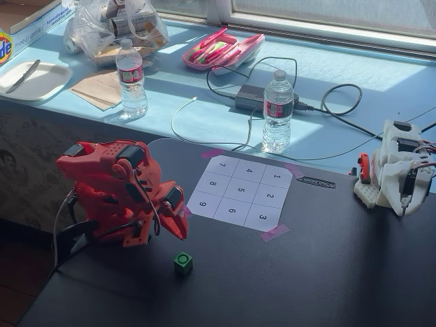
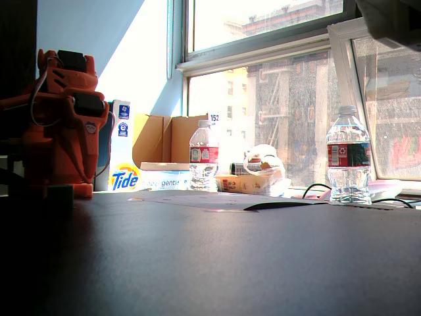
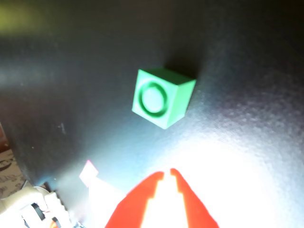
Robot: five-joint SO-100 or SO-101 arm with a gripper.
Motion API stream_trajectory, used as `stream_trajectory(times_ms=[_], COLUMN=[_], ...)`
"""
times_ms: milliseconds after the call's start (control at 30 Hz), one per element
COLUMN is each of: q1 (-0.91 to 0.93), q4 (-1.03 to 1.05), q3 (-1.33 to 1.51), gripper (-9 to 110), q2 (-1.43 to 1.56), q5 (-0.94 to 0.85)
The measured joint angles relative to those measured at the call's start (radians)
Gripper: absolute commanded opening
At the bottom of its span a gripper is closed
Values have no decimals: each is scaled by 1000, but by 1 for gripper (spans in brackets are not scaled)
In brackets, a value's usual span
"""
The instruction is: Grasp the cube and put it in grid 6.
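Observation:
The small green cube (image 1: 182, 262) with a dark ring on top rests on the black table, in front of the folded red arm. My gripper (image 1: 182, 234) points down just behind the cube and is apart from it. The wrist view has the cube (image 3: 161, 97) above the red fingertips; my gripper (image 3: 167, 173) is shut with nothing between them. Grid 6 (image 1: 231, 212) is the middle cell of the near row on the white numbered sheet, to the right of the arm and beyond the cube.
Two water bottles (image 1: 131, 78) (image 1: 277, 111), cables with a power brick (image 1: 250, 97), a pink case (image 1: 223, 50) and a plate (image 1: 34, 80) sit on the blue ledge behind. A white arm (image 1: 394, 170) stands at the table's right edge.

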Motion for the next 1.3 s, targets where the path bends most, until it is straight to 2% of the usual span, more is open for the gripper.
stream_trajectory(times_ms=[133,700,733,800,933,1100,1300], q1=[-60,-100,-101,-101,-89,-91,-20], q4=[-43,-48,-48,-51,-98,-107,152], q3=[38,43,43,43,35,-245,-911], gripper=[6,7,10,26,37,37,41], q2=[0,0,0,0,-34,-328,-836], q5=[-18,-46,-46,-46,-46,49,267])
